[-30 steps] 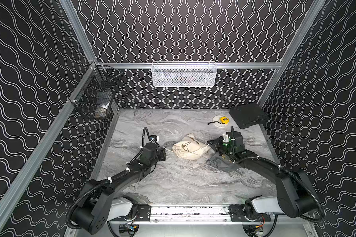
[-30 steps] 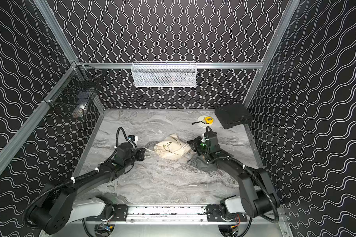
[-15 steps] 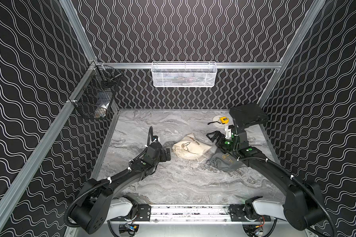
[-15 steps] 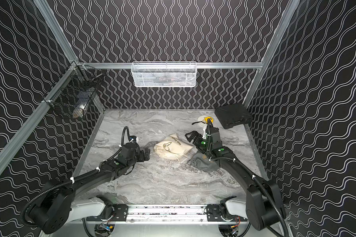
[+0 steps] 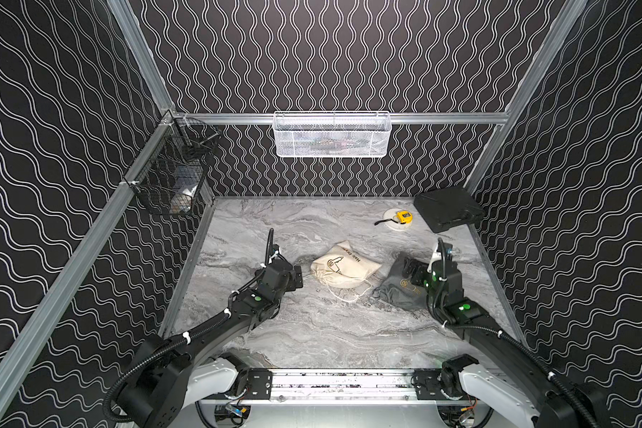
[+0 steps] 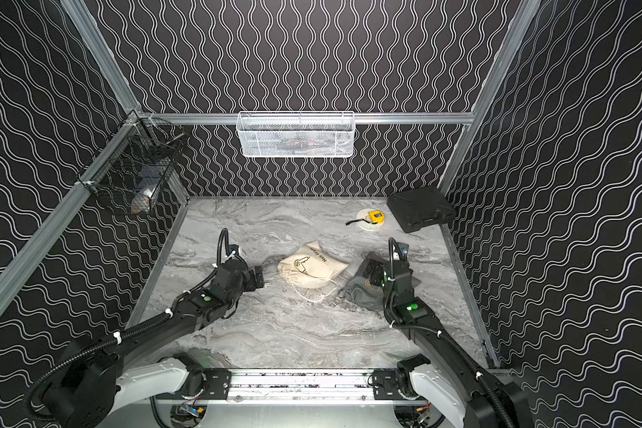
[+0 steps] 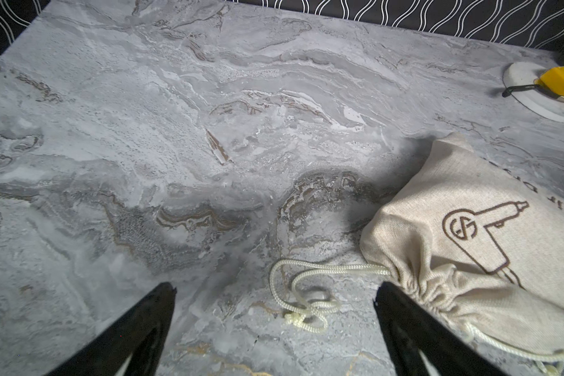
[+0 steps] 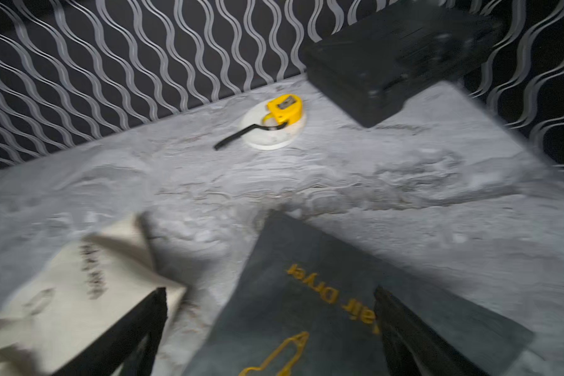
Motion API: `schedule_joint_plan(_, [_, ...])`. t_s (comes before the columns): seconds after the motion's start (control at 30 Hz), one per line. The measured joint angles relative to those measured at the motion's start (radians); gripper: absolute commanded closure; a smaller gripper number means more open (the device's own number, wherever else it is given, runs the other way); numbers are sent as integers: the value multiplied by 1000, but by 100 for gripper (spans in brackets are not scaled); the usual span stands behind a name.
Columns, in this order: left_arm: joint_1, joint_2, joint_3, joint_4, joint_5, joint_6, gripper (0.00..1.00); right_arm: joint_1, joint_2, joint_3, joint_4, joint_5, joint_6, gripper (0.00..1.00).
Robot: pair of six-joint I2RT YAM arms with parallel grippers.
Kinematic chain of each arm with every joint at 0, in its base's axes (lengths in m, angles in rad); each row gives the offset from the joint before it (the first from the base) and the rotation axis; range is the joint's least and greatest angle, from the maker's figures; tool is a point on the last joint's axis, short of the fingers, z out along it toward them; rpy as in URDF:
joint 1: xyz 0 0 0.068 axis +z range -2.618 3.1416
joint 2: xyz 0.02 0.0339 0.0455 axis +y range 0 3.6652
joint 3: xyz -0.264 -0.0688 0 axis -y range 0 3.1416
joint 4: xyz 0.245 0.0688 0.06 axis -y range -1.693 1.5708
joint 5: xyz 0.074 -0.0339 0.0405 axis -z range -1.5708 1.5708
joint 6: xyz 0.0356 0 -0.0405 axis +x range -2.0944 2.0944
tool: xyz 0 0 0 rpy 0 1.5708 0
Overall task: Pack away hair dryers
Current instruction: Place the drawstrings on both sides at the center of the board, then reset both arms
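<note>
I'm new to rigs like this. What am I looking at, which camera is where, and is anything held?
Two black robot arms reach in from the near edge of a marble table. Both top views come from one camera head overhead; the other two pictures come from a camera on each wrist. On the table lie a beige bag, bulging and drawn shut, and a dark grey bag, both printed "Hair Dryer". Farther back are a yellow tape measure on a white disc and a black case. A white mesh basket and a black wire basket hang on the walls. The left end effector is open near the beige bag's cord; the right end effector is open over the dark grey bag. Neither holds anything. No hair dryer is visible.
</note>
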Motion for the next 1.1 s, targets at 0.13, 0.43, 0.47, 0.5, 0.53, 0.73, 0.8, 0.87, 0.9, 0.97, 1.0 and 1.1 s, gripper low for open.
schedule_joint_plan(0.13, [-1,-9,0,-2,-16,0,1,-87,38,-183,267,69,-89,0])
schedule_joint_plan(0.43, [-6,0,0,10,-67,31,1,-302,407,-272,803,-35,-98,0])
schedule_joint_plan(0.47, [-7,4,0,11,-74,37,1,-306,455,-253,842,-48,-110,0])
schedule_joint_plan(0.5, [-7,8,0,12,-84,48,1,-306,504,-232,880,-61,-119,0])
schedule_joint_plan(0.53, [-8,12,0,14,-93,53,1,-308,565,-212,930,-75,-127,0])
schedule_joint_plan(0.73, [-9,37,5,87,-161,127,1,-316,725,-152,1107,-130,-148,0])
schedule_joint_plan(0.8, [-9,57,-2,151,-182,168,1,-319,715,-90,1046,-157,-168,0])
schedule_joint_plan(0.87, [-9,89,-5,218,-193,224,1,-320,740,-19,984,-196,-188,0])
schedule_joint_plan(0.9, [-9,112,-5,259,-201,260,1,-324,736,9,917,-216,-189,0])
schedule_joint_plan(0.97, [-1,158,-5,335,-216,325,1,-333,730,35,859,-229,-189,0])
schedule_joint_plan(1.0, [10,182,-5,373,-215,357,1,-338,737,35,859,-229,-189,0])
schedule_joint_plan(1.1, [92,255,-29,512,-179,439,1,-341,738,34,800,-227,-189,0])
